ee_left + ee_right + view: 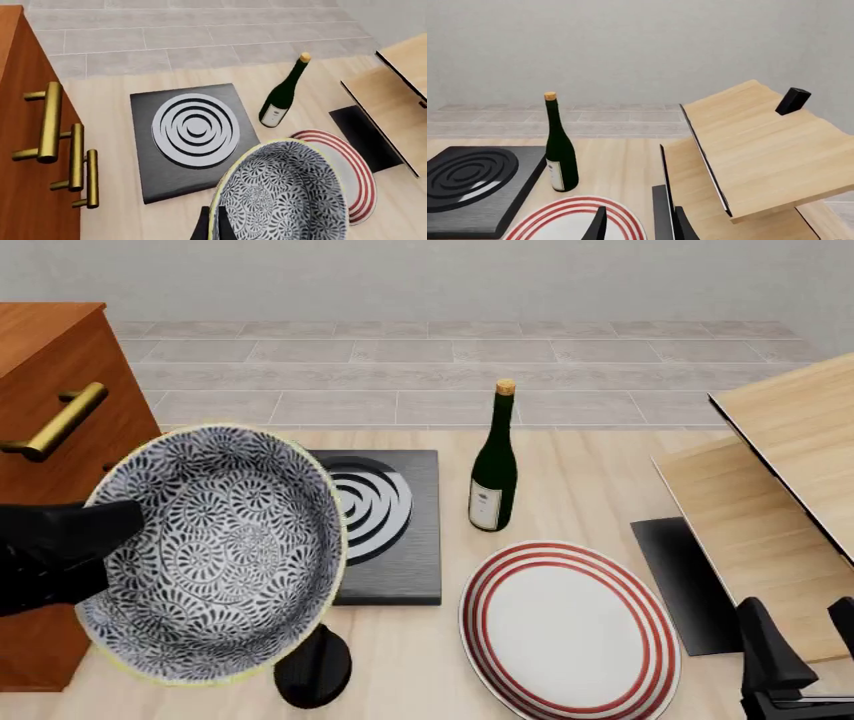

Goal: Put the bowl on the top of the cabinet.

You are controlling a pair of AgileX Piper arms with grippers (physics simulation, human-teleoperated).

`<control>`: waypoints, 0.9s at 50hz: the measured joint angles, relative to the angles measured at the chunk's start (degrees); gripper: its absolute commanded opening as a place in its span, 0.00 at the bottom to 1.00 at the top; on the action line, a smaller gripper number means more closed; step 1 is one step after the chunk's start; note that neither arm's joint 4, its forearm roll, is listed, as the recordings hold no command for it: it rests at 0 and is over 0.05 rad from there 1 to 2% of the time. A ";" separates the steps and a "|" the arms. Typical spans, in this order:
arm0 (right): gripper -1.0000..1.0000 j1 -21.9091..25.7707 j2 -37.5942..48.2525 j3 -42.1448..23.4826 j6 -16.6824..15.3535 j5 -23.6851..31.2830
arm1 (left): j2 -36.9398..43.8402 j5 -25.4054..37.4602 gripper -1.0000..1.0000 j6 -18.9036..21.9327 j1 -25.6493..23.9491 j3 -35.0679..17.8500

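Note:
The bowl (220, 550), white with a dense black floral pattern and a yellowish rim, hangs above the table, tipped so its inside faces the front camera. My left gripper (118, 528) is shut on the bowl's left rim; in the left wrist view its fingers (203, 227) pinch the rim of the bowl (287, 195). The reddish-brown cabinet (54, 370) with brass handles (50, 122) stands just left of the bowl, its top higher than the bowl. My right gripper (805, 645) rests open and holds nothing at the front right, also seen in the right wrist view (637, 227).
A black hob with white rings (387, 520) lies mid-table, a green wine bottle (494, 465) to its right. A red-ringed white plate (574, 625) lies in front. Pale wooden boards (787, 470) and a black mat (674, 580) fill the right. A dark round shape (314, 670) lies under the bowl.

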 measured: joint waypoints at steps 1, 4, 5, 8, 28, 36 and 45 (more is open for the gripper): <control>1.00 -0.02 0.00 0.00 0.04 0.01 | 0.56 -0.39 0.00 -0.56 0.05 -0.19; 1.00 -0.08 -0.01 0.00 0.14 0.01 | 2.18 -1.69 0.00 -1.84 0.13 -0.74; 1.00 -0.10 -0.01 0.00 0.17 0.01 | 2.71 -2.14 0.00 -2.20 0.13 -0.90; 1.00 -0.16 -0.04 0.00 0.26 0.04 | 4.42 -3.77 0.00 -3.40 0.25 -1.23; 1.00 -0.34 0.02 -0.12 0.45 0.10 | 13.66 -13.39 0.00 -10.44 1.43 -1.02; 1.00 -0.39 0.00 -0.22 0.49 0.24 | 16.12 -16.50 0.00 -12.97 2.30 -0.46; 1.00 -0.53 -0.05 -0.24 0.60 0.27 | 20.22 -19.18 0.00 -16.71 4.19 0.65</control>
